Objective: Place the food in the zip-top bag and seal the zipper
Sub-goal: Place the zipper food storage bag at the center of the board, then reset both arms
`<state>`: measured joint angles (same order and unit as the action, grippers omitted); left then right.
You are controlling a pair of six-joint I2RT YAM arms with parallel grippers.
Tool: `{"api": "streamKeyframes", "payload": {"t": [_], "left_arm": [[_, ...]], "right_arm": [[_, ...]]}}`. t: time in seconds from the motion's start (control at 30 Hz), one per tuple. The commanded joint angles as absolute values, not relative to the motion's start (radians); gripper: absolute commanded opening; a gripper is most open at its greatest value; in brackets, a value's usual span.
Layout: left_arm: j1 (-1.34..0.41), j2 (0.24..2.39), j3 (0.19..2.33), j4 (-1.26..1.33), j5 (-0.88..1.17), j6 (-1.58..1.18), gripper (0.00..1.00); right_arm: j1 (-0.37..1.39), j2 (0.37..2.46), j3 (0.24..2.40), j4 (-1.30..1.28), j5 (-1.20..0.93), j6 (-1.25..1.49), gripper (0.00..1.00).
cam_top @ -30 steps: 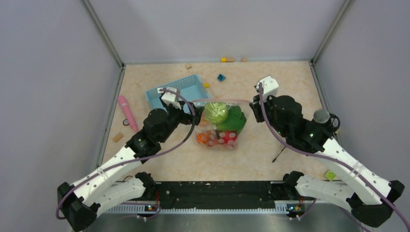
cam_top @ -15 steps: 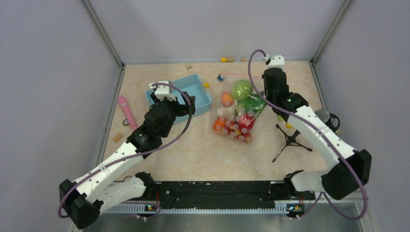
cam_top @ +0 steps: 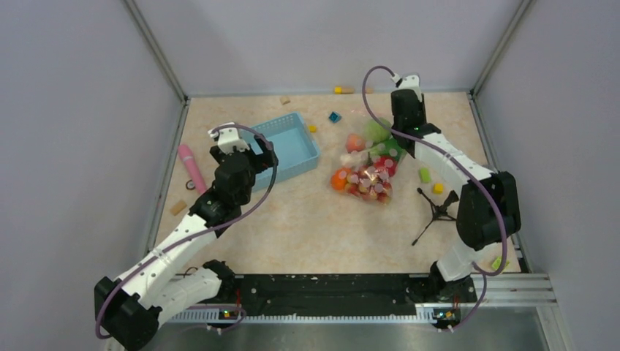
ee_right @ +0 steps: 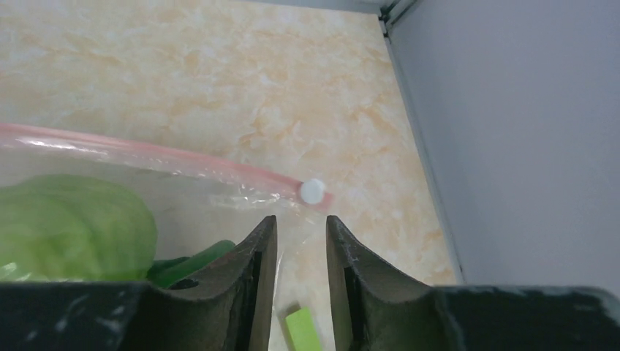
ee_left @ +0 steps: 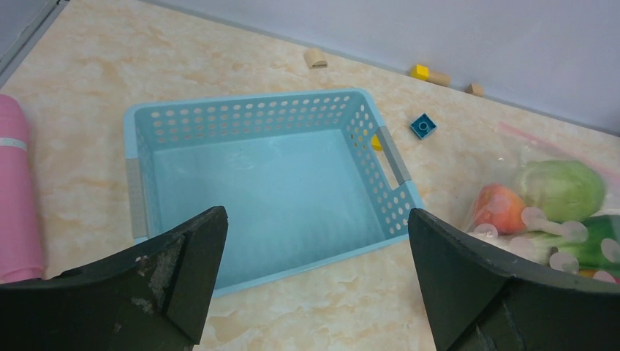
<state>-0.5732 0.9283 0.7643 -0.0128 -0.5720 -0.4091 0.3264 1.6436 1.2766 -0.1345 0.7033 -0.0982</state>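
The clear zip-top bag (cam_top: 365,164) lies right of centre, full of food: a green leafy vegetable (ee_left: 559,189), a red-orange fruit (ee_left: 497,207) and red and orange pieces (cam_top: 338,179). Its pink zipper (ee_right: 146,155) runs along the far edge and ends at a white slider (ee_right: 313,191). My right gripper (cam_top: 398,131) sits at the bag's far right corner. Its jaws (ee_right: 301,219) stand a narrow gap apart just behind the slider, with clear film between them. My left gripper (cam_top: 257,152) is wide open and empty (ee_left: 316,219) over the near edge of the basket, left of the bag.
An empty light blue basket (cam_top: 281,142) stands left of the bag (ee_left: 270,183). A pink stick toy (cam_top: 191,167) lies by the left wall. A blue block (cam_top: 334,117), a green block (cam_top: 424,174), a yellow block (cam_top: 437,188) and a small black tripod (cam_top: 436,212) lie around the bag.
My right arm swung toward the back right and took the bag with it from the centre. My left gripper let go of the bag and drew back left over the basket.
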Motion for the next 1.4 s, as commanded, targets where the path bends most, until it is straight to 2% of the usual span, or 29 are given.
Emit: {"api": "streamKeyframes", "payload": {"t": [0.0,0.1,0.17,0.37,0.67,0.83,1.03,1.37], "left_arm": [[-0.558,0.941,0.771,0.005,-0.600,-0.430,0.98],[-0.556,0.941,0.777,-0.033,-0.599,-0.433,0.98],[-0.557,0.935,0.785,-0.053,-0.587,-0.438,0.98],[-0.554,0.905,0.821,-0.158,-0.572,-0.486,0.98],[-0.554,0.835,0.852,-0.316,-0.550,-0.555,0.98],[-0.556,0.794,0.862,-0.380,-0.535,-0.581,0.98],[-0.555,0.756,0.886,-0.434,-0.545,-0.584,0.99],[-0.554,0.741,0.914,-0.493,-0.584,-0.578,0.98]], "right_arm": [[0.320,1.666,1.377,-0.048,0.750,-0.113,0.39],[0.320,1.658,1.391,-0.060,0.751,-0.099,0.67],[0.320,1.633,1.399,-0.085,0.734,-0.088,0.97],[0.320,1.447,1.356,-0.216,0.588,0.056,0.99],[0.320,0.966,1.053,-0.304,0.112,0.237,0.99],[0.320,0.788,0.974,-0.375,0.012,0.311,0.99],[0.320,0.694,0.921,-0.423,-0.072,0.320,0.99],[0.320,0.660,0.886,-0.424,-0.056,0.315,0.99]]}}
